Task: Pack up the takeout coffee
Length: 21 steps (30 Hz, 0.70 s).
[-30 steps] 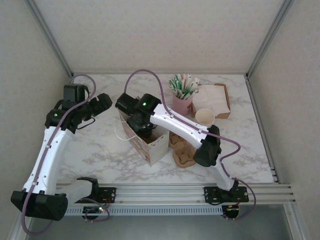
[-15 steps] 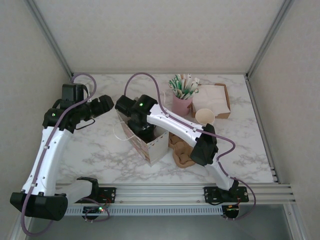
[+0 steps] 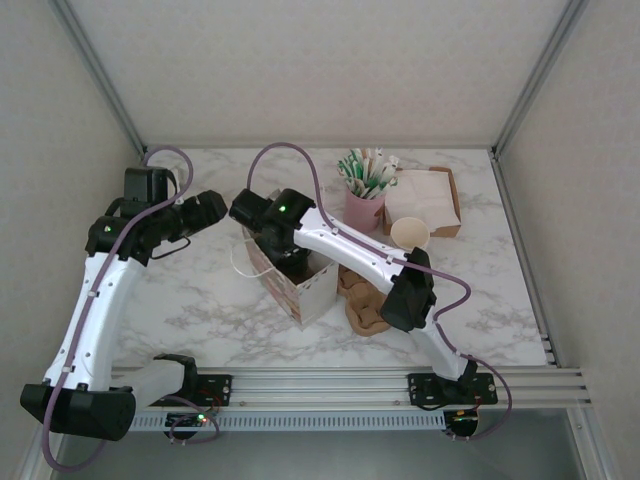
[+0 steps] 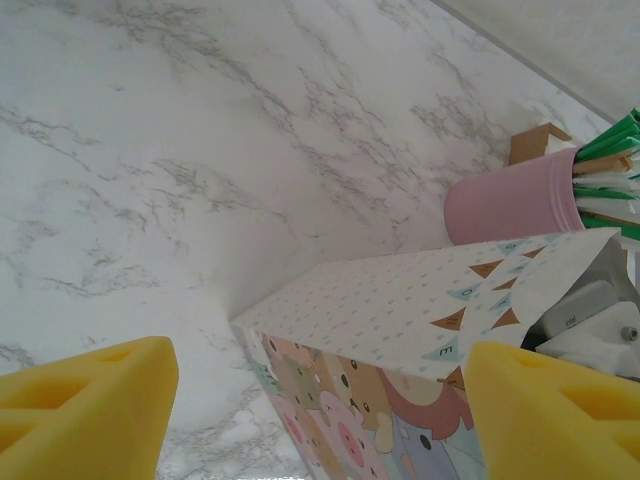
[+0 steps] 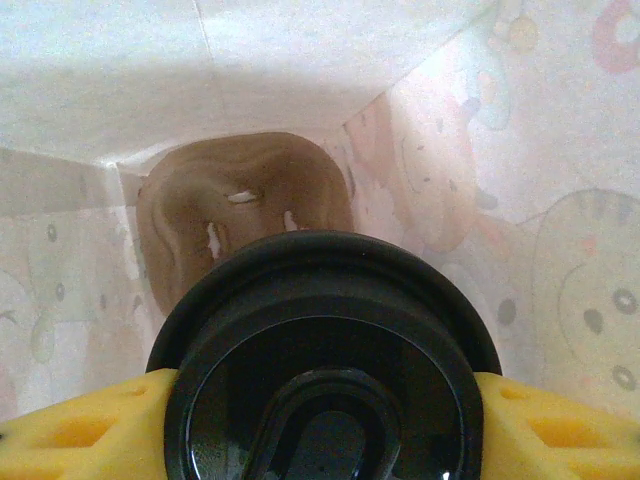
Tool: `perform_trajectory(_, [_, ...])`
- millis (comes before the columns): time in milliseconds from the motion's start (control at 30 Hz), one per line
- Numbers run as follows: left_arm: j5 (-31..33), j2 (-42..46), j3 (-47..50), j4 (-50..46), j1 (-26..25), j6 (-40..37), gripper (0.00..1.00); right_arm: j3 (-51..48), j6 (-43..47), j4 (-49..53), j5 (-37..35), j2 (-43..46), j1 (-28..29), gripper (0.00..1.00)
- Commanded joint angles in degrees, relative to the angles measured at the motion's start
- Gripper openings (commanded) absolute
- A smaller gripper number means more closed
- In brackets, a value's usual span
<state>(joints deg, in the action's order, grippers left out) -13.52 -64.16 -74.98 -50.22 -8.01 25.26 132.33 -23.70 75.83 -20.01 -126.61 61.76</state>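
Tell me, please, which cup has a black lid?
The takeout coffee, held between the right arm's fingers inside the paper bag; the cream cup and the pink cup stand uncovered.

On the marble surface (image 3: 200, 300) a printed paper bag (image 3: 315, 295) stands open in the middle, and the right arm (image 3: 350, 255) reaches down into its mouth. The left tool (image 3: 215, 207) hangs to the left of the bag, apart from it. Farther right stand a pink cup of straws (image 3: 364, 208), a cardboard box (image 3: 447, 229) and a cream cup (image 3: 410, 234).
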Motion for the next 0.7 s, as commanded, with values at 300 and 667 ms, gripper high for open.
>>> perform_trajectory(300, [-1.64,-0.52,-0.34,-0.77,0.52,0.58,0.75,-4.92,-0.28,-2.45,0.18,-2.64,0.03,0.57])
perform_trajectory(667, [-1.68,-0.52,0.05,-0.5,0.45,0.93,0.75,-7.67,-1.65,-1.19,0.13,-2.98,0.01,0.57])
